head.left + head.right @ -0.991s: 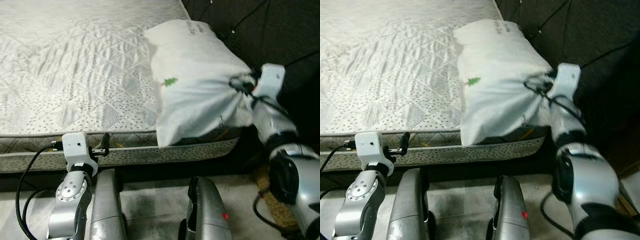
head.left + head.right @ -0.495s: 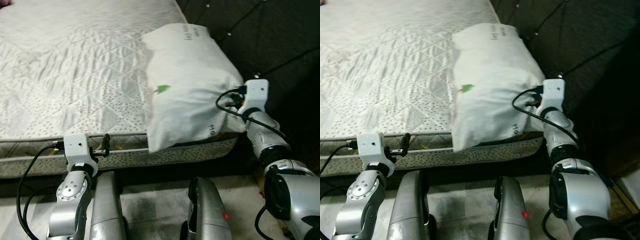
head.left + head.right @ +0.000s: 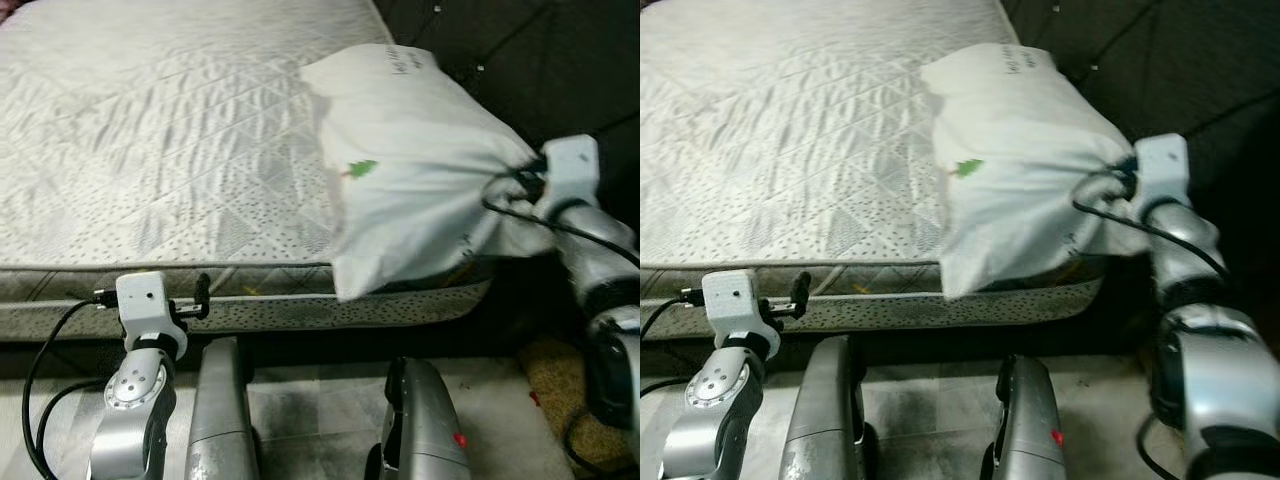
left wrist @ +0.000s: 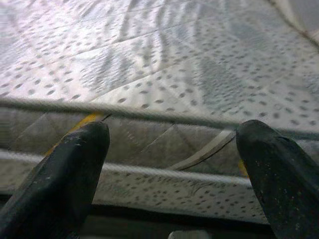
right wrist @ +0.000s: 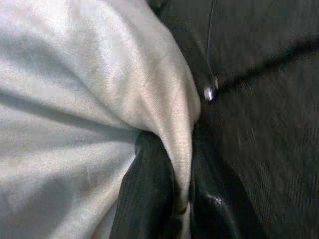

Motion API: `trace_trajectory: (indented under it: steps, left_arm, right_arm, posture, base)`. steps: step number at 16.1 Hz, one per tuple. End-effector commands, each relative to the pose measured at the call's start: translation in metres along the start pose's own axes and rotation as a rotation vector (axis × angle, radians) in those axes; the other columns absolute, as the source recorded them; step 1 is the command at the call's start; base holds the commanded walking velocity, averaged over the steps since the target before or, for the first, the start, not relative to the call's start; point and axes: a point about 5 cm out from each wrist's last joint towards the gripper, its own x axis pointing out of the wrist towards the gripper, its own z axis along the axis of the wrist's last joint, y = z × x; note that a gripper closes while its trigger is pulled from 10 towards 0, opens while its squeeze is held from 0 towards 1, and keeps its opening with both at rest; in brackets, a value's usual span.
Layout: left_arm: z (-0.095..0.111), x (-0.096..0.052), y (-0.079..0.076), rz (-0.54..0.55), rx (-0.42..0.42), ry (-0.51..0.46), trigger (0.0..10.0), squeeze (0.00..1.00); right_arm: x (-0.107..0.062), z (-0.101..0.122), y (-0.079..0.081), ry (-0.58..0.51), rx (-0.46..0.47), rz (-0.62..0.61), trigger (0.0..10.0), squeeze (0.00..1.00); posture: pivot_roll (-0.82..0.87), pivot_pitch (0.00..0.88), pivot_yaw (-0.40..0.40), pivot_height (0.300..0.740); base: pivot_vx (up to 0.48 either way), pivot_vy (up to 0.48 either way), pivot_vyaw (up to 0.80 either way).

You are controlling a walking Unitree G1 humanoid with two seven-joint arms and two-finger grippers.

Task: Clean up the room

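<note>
White cotton pillow (image 3: pixel 415 170), plump and marked with a small green tree print, is recorded at the near right corner of the bare quilted grey-white mattress (image 3: pixel 160 150), its lower end overhanging the mattress's near edge. A fold of the pillow's cloth is seen pinched fast between the two black fingers (image 5: pixel 149 199) of the right pincer (image 5: pixel 180 196), which is found at the pillow's right side, close against the dark tufted headboard (image 3: pixel 1200 70). The fabric is noted bunched and drawn toward that grip. The left pincer (image 4: pixel 172 164) is held low before the mattress's near edge, towards its left end, with its fingers spread wide apart and nothing between them. Grey tiled floor (image 3: pixel 300 400) is observed below the bed.
</note>
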Motion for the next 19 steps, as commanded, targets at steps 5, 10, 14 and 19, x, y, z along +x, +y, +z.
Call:
trace_trajectory:
  steps: [5, 10, 14, 19]
  left_arm:
    - [0.004, 0.002, -0.003, -0.019, 0.007, 0.004, 10.0, 0.00]
    - [0.003, 0.000, -0.001, -0.013, 0.006, 0.006, 10.0, 0.00]
    - [0.001, -0.003, -0.005, -0.017, -0.009, 0.008, 10.0, 0.00]
    - [0.002, -0.006, -0.003, -0.004, -0.024, -0.003, 10.0, 0.00]
  right_arm:
    - [-0.007, -0.026, 0.010, 0.050, 0.027, 0.042, 9.1, 0.00]
    - [-0.004, -0.016, 0.038, -0.027, 0.091, 0.105, 10.0, 1.00]
    - [-0.014, -0.033, 0.071, -0.023, 0.085, 0.197, 10.0, 1.00]
    - [-0.037, -0.039, 0.099, -0.093, 0.167, 0.220, 10.0, 1.00]
  posture:
    - [0.04, 0.034, -0.031, 0.510]
    - [0.05, 0.034, -0.040, 0.510]
    - [0.04, 0.035, -0.044, 0.510]
    - [0.03, 0.035, -0.037, 0.510]
  base:
    - [0.000, 0.000, 0.00]
    - [0.000, 0.000, 0.00]
    - [0.000, 0.000, 0.00]
    - [0.000, 0.000, 0.00]
